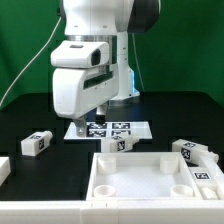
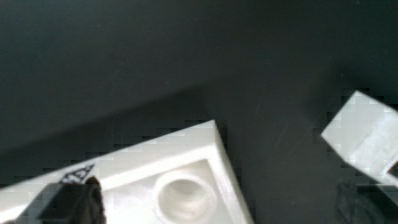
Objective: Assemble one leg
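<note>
A large white tray-like panel fills the foreground, lying flat on the black table, probably so that a leg can be stood in one of its round corner sockets. No socket visibly holds one yet. One leg lies loose at the exterior view's left, well apart from the panel, and other legs rest near its far rim. The gripper hangs over the marker board, apparently carrying nothing, with its fingers well apart.

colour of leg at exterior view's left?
The leg is white with black-and-white tags; exterior view shows it best.
</note>
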Controlling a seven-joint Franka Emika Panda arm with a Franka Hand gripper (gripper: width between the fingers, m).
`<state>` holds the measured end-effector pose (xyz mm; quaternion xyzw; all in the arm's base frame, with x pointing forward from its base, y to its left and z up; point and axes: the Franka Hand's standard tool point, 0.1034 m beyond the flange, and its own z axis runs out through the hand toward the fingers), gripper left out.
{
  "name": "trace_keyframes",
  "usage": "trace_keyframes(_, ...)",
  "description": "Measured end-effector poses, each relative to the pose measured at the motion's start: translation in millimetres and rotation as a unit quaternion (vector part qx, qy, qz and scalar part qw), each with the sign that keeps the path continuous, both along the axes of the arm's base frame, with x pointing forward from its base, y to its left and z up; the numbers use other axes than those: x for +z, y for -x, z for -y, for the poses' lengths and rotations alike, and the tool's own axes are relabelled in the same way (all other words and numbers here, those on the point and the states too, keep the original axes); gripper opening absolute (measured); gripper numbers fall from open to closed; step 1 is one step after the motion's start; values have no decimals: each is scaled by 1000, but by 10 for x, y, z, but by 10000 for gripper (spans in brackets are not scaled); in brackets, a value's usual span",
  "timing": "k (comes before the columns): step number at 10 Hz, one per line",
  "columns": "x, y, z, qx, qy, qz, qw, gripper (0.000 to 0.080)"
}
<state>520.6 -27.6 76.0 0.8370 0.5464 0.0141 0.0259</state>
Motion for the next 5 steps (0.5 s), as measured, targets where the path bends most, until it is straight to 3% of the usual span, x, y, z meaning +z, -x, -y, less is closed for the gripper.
trace_keyframes(2,-22,50,92,-146,-14,7,989,649)
trace_keyframes(5,-164,193,247,-311,-38,37,949,649)
